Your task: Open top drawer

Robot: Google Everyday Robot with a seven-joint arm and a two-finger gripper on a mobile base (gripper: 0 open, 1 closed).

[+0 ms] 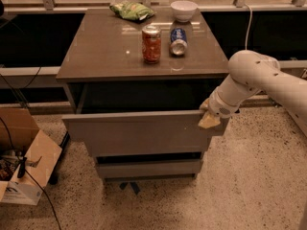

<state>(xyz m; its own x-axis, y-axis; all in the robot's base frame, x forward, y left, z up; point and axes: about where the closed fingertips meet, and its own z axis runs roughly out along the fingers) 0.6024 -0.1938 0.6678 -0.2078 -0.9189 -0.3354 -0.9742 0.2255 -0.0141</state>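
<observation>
The top drawer (139, 133) is a wide grey-brown flat front with no handle, under the tabletop (110, 56). It stands pulled out toward me, with a dark gap behind its upper edge. My gripper (209, 120), on the white arm (249, 75) coming from the right, sits at the drawer front's upper right corner and touches its edge. A narrower drawer front (148, 168) shows below, set further back.
On the tabletop stand a red can (151, 43), a blue can (178, 40) lying on its side, a green chip bag (131, 10) and a white bowl (183, 9). An open cardboard box (24, 171) and cables lie on the floor at left.
</observation>
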